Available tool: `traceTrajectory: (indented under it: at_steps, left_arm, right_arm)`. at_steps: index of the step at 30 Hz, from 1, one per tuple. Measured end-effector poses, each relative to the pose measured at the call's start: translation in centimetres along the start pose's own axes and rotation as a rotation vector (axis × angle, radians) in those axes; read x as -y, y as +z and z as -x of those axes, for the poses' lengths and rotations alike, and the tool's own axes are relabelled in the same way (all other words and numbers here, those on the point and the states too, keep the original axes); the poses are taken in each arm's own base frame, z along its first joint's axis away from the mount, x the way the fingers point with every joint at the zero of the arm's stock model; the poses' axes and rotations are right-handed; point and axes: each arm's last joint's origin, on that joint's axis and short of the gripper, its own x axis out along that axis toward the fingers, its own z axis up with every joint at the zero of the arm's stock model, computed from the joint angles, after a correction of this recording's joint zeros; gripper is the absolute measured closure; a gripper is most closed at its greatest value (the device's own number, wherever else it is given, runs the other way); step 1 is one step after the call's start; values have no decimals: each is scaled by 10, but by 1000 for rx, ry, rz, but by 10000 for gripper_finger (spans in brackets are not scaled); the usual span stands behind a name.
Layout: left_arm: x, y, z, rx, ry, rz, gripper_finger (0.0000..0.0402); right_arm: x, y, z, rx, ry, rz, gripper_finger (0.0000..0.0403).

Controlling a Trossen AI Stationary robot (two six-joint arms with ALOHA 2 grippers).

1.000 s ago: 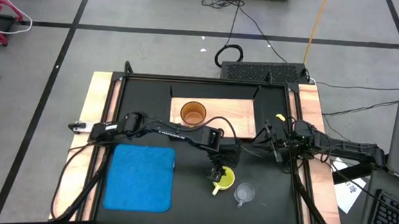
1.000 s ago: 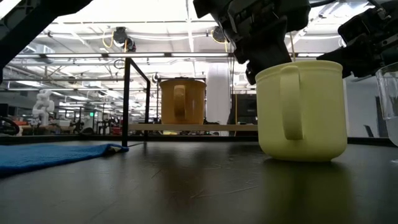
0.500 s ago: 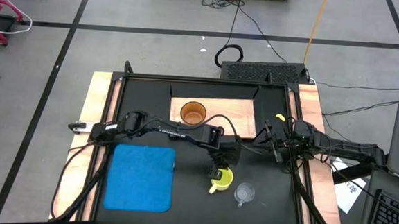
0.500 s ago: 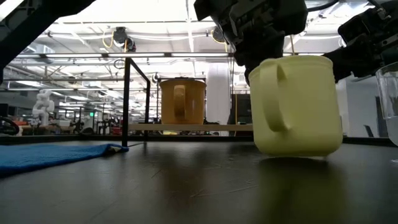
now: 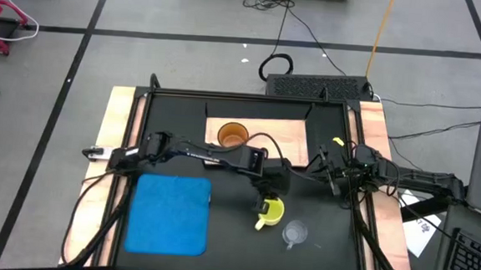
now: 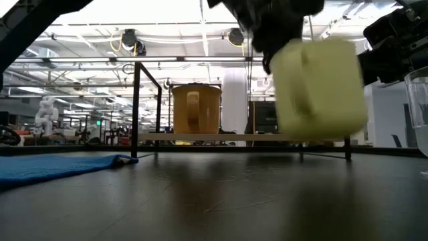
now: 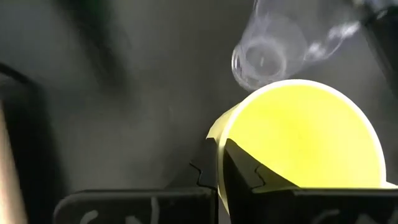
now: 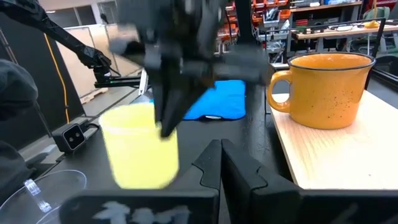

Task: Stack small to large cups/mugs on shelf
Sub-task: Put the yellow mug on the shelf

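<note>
The yellow mug (image 5: 271,212) hangs in the air over the table's middle, below my left gripper (image 5: 267,200), which is shut on it. Its handle (image 5: 257,226) points toward the near edge. The orange-brown mug (image 5: 233,136) stands upright on its base on the wooden shelf (image 5: 286,138) at the far side. The clear glass cup (image 5: 295,233) stands on the table to the right of the yellow mug. My right gripper (image 5: 320,170) waits shut, near the shelf's right end. My left gripper holds the yellow mug by its rim (image 7: 219,144), on the mug's far side. One finger (image 7: 249,174) is inside the mug and the other outside, the wall pinched between them. The fingers come from above, pointing down. The mug (image 6: 317,87) hangs clear of the table, slightly tilted.
A blue mat (image 5: 169,213) lies on the table's left part. The shelf has dark metal brackets (image 6: 136,110) at its corners. Cables and a keyboard lie beyond the table's right edge.
My left gripper has shut on the yellow mug's rim. The mug first tipped on the table and has now risen clear of it with the gripper, moving a little toward the far edge.
</note>
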Motion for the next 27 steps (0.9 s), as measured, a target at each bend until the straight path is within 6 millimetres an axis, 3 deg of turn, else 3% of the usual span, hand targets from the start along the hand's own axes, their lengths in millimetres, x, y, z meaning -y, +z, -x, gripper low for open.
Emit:
traceTrajectory:
  at_steps: [16, 27]
  left_arm:
    - [-19, 13, 70, 106, 123, -7, 397]
    - [-12, 14, 127, 134, 207, 6, 397]
  right_arm:
    - [0, 0, 0, 4, 0, -8, 403]
    - [0, 0, 0, 3, 0, -14, 403]
